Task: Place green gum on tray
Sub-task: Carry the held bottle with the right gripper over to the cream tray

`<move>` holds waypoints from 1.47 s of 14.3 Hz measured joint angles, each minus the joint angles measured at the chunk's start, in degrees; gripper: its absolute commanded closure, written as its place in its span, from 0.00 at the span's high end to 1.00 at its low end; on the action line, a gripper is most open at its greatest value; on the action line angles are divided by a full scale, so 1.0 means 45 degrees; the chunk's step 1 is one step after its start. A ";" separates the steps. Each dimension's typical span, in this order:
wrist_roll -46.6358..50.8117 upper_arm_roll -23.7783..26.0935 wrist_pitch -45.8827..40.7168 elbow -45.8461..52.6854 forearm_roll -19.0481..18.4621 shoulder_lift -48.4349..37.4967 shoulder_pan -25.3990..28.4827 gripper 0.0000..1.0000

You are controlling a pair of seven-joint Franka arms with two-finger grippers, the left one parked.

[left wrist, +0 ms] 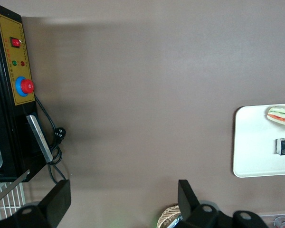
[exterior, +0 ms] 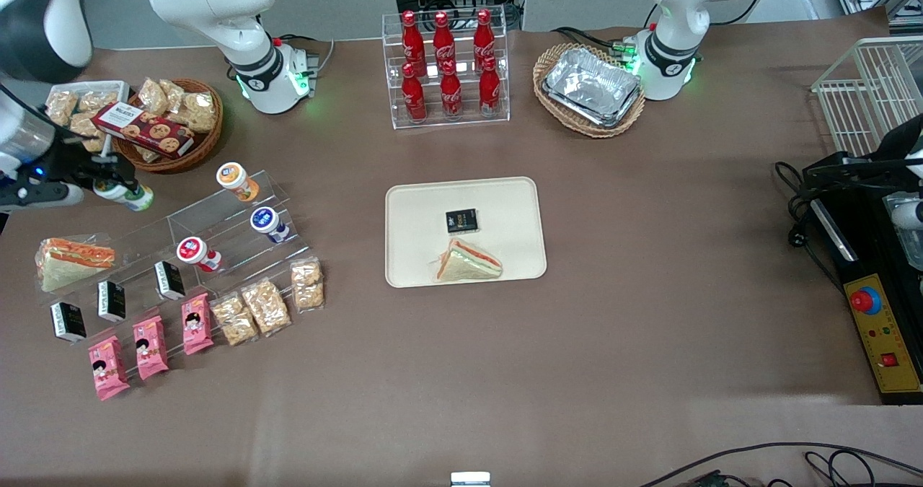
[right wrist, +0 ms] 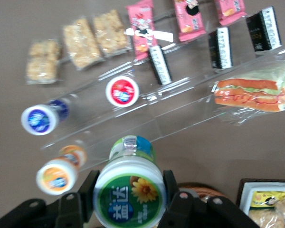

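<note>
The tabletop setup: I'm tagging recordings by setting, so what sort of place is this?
Probably a robotics lab staged as a snack shop: an acrylic rack of cola bottles, stepped displays of snacks, and an emergency-stop box. The pincer, shut on the green gum, is above the display, away from the tray.

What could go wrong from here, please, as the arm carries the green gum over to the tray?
The pincer grips the green gum by its round, smooth sides above the clear display rack; it could slip out or twist. A low carry toward the tray might knock the orange-lidded bottle or blue-lidded bottle. The tray already holds a sandwich and a black packet, so a careless drop could land on them.
</note>
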 measured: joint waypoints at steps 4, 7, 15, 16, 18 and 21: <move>0.2627 0.2070 -0.1753 0.1325 0.0659 0.0003 0.0050 0.07; 0.5725 0.4004 -0.2014 0.1599 0.1502 0.0034 0.0176 0.07; 1.2655 0.8429 0.0215 0.1496 0.2339 0.1662 0.0256 0.07; 1.3211 0.8749 0.0802 0.1367 0.2340 0.1973 0.0256 0.07; 1.4133 0.9282 0.2183 0.0852 0.2339 0.2578 0.0253 0.07; 1.4966 0.9809 0.4448 -0.0348 0.2318 0.3385 0.0286 0.07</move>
